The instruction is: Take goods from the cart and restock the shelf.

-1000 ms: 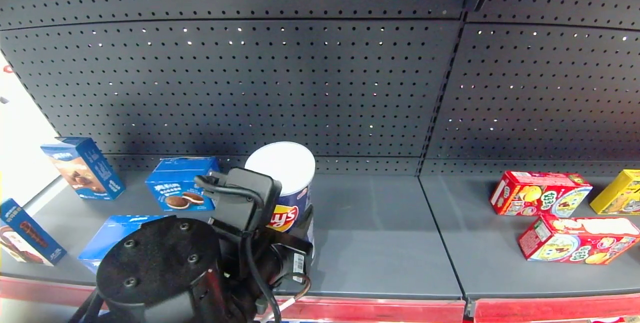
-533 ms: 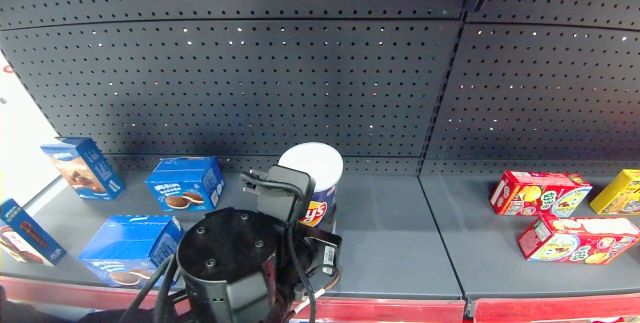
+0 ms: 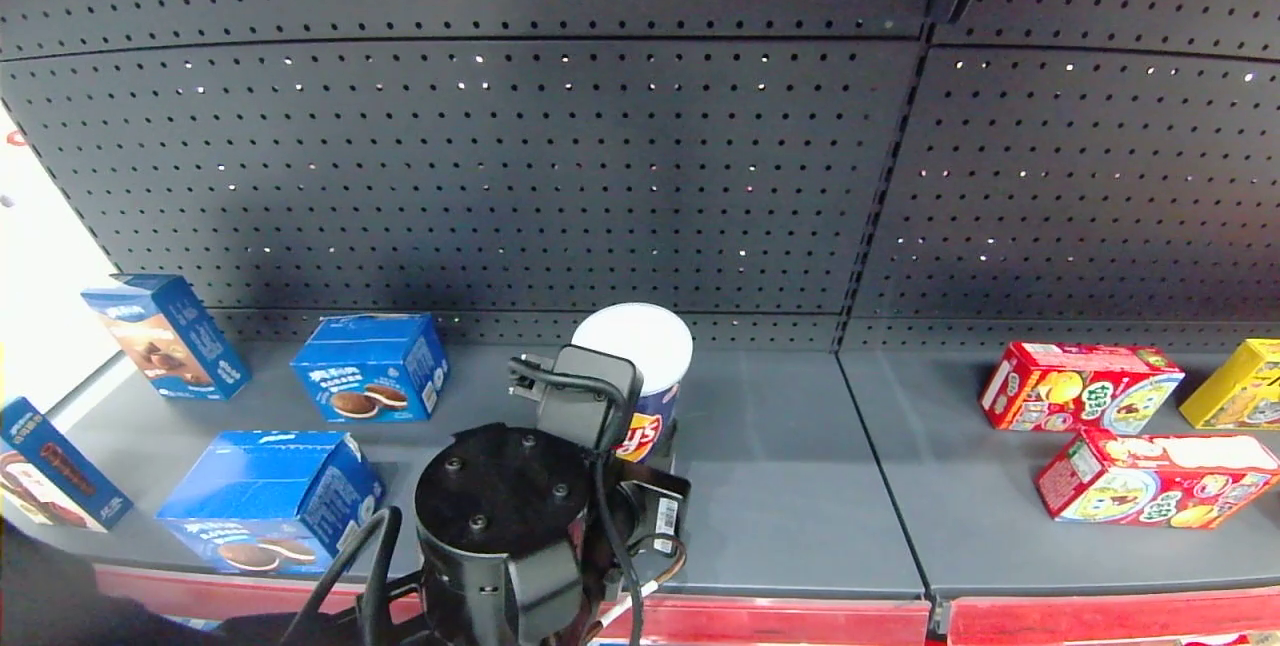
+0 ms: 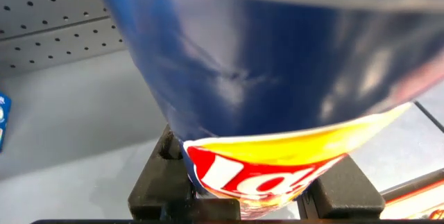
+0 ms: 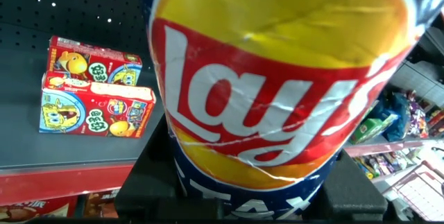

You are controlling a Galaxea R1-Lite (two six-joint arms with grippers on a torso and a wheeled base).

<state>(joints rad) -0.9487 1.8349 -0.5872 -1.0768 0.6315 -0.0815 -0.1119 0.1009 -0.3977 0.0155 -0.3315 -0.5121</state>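
Left arm shifted right and deeper along shelf (image 3: pixel 790 486), carrying blue chip can (image 3: pixel 633 351) away from blue cookie box (image 3: pixel 372 366). Left gripper (image 4: pixel 253 195) clamps can, upright, near shelf's back edge. Right gripper (image 5: pixel 250 196) clamps second chip can (image 5: pixel 277 78); red snack boxes (image 5: pixel 94 96) on shelf behind.

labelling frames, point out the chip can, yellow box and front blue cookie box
chip can (image 3: pixel 633 341), head view, white lid
yellow box (image 3: pixel 1238 384), head view, its middle
front blue cookie box (image 3: pixel 265 471), head view, top face
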